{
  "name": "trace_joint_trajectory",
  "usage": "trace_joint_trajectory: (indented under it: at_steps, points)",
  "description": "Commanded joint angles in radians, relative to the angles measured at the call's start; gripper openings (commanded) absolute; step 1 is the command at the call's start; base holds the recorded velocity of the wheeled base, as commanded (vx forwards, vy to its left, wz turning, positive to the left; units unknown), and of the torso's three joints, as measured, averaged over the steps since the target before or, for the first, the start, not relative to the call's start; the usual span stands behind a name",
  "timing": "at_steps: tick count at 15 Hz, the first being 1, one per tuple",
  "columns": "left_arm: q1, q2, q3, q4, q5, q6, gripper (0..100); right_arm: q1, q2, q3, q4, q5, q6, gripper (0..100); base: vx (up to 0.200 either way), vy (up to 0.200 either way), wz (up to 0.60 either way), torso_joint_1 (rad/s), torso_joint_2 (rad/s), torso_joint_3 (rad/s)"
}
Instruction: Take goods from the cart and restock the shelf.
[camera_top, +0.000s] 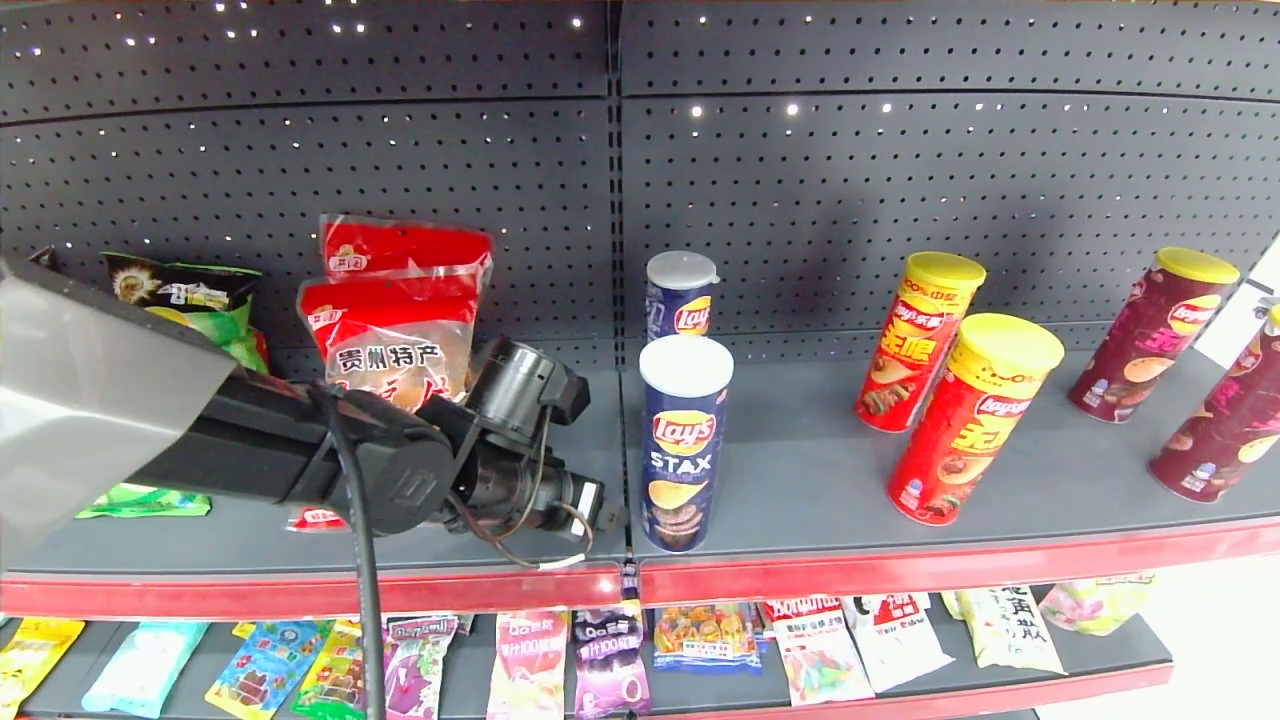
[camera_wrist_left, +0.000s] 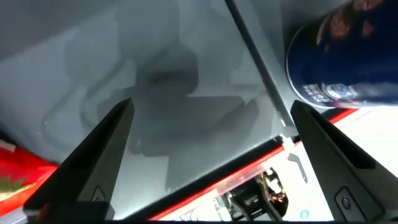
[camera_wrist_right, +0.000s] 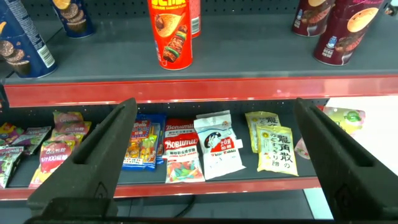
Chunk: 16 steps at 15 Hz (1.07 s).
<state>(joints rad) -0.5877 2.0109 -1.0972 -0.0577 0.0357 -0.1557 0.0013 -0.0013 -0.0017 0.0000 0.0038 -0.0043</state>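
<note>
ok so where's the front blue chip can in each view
Head view: front blue chip can stands mid-shelf, right at the red shelf edge.
Left wrist view: its base, close up, by that edge.
Right wrist view: farther off, on the shelf behind the same edge.
Shared landmark: the red shelf edge.

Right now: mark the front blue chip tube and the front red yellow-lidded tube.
front blue chip tube (camera_top: 685, 455), head view, middle of label
front red yellow-lidded tube (camera_top: 965, 435), head view, middle of label
</note>
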Motion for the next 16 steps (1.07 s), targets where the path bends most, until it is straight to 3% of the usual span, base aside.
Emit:
trace_joint_trajectory:
  at_steps: [1, 16]
  points:
    - [-0.001, 0.009, -0.012, 0.001, 0.001, -0.001, 100, 0.000, 0.001, 0.000, 0.000, 0.001, 0.000, 100, 0.000, 0.000, 0.00, 0.000, 0.00, 0.000]
    - [-0.024, 0.049, -0.055, 0.001, 0.009, -0.001, 100, 0.000, 0.001, 0.000, 0.000, 0.001, 0.000, 100, 0.000, 0.000, 0.00, 0.000, 0.00, 0.000]
